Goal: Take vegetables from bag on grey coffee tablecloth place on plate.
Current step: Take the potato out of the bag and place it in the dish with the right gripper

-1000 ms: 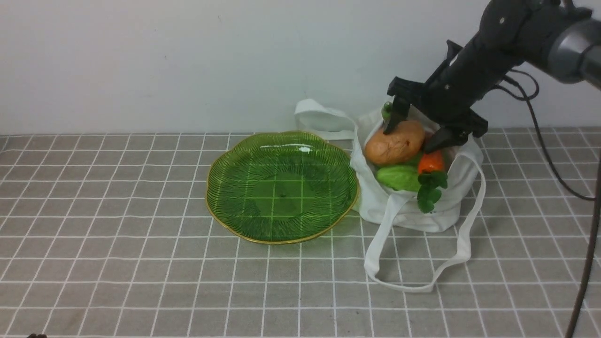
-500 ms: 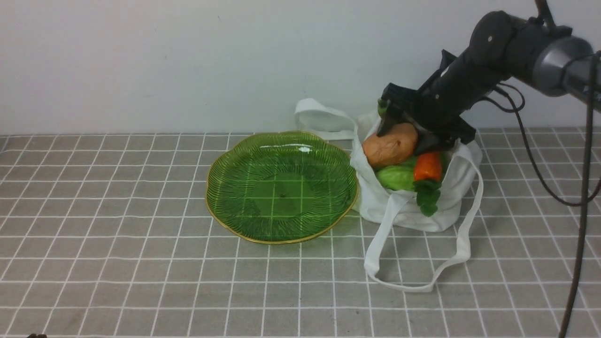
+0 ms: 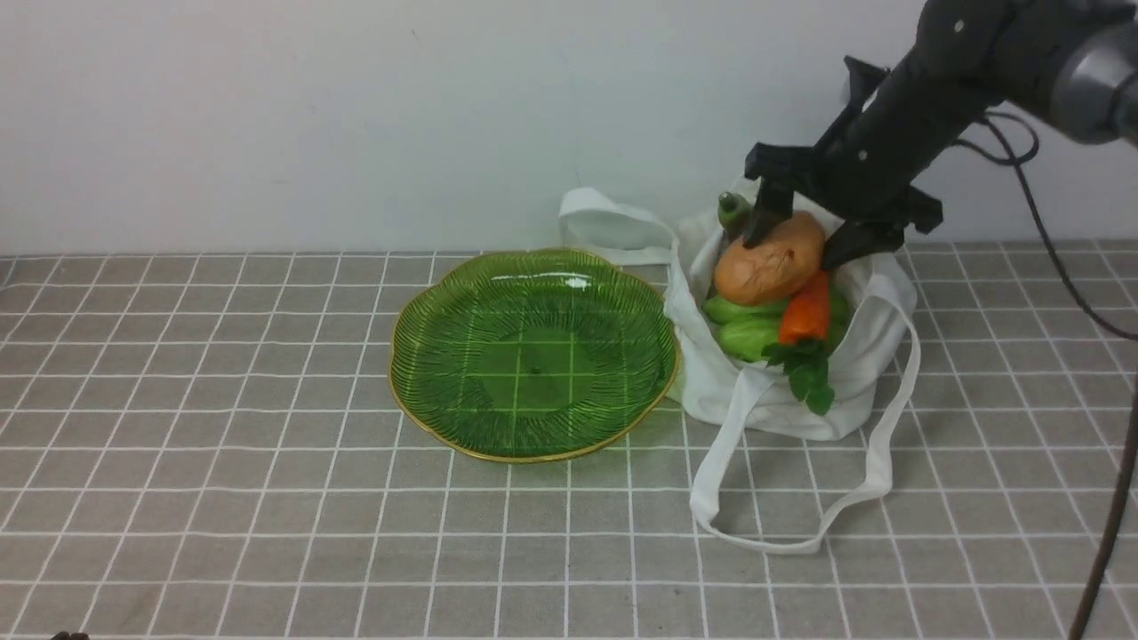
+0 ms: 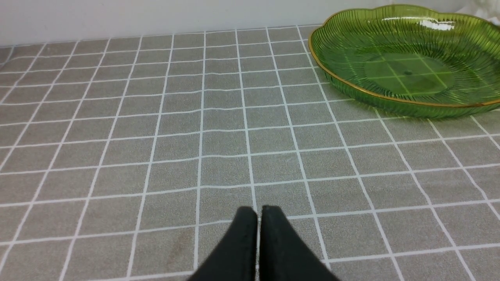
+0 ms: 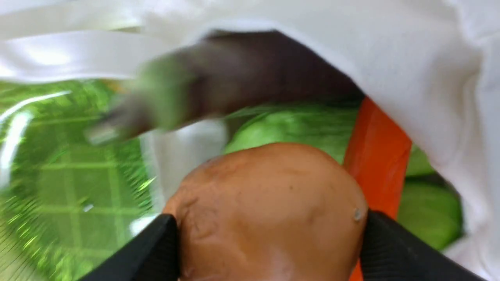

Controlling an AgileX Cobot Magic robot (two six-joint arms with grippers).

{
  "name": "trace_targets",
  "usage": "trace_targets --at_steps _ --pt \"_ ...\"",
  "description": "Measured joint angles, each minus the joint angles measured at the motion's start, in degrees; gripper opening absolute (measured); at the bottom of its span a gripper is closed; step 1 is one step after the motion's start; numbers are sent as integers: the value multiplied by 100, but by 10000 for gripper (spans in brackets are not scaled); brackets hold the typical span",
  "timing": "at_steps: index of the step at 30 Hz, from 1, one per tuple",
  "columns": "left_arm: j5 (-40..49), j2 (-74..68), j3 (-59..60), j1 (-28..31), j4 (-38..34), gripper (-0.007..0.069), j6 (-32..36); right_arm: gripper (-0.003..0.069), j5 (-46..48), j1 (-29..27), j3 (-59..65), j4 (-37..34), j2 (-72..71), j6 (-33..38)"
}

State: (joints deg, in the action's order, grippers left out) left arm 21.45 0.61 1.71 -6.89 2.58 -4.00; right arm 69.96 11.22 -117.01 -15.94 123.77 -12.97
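Observation:
My right gripper (image 3: 796, 240) is shut on the orange-brown potato (image 3: 770, 258) and holds it just above the mouth of the white bag (image 3: 782, 391); in the right wrist view the potato (image 5: 269, 210) sits between both black fingers (image 5: 394, 249). In the bag lie two pale green gourds (image 3: 747, 333), an orange carrot (image 3: 807, 311) with green leaves and the dark eggplant with a green cap (image 3: 733, 212). The green glass plate (image 3: 533, 351) stands empty left of the bag. My left gripper (image 4: 258, 212) is shut and empty, low over the grid tablecloth (image 4: 156, 128).
The bag's long strap (image 3: 800, 524) loops forward over the tablecloth (image 3: 267, 498). A white wall (image 3: 356, 116) stands right behind the bag and plate. My right arm's cable (image 3: 1111, 498) hangs at the far right.
My right gripper dipped into the bag, shut on the potato, and has risen slightly with it. The carrot has tipped more upright. The left arm has not moved.

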Motion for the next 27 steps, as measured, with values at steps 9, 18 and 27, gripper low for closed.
trace_targets --at_steps 9,18,27 --pt "0 0 0 0 0 -5 0 538 136 223 -605 -1031 -611 1001" --pt "0 0 0 0 0 -5 0 538 -308 1403 -607 -1451 312 1792" --pt "0 0 0 0 0 -5 0 538 -1497 1826 -602 -1660 1426 1968"
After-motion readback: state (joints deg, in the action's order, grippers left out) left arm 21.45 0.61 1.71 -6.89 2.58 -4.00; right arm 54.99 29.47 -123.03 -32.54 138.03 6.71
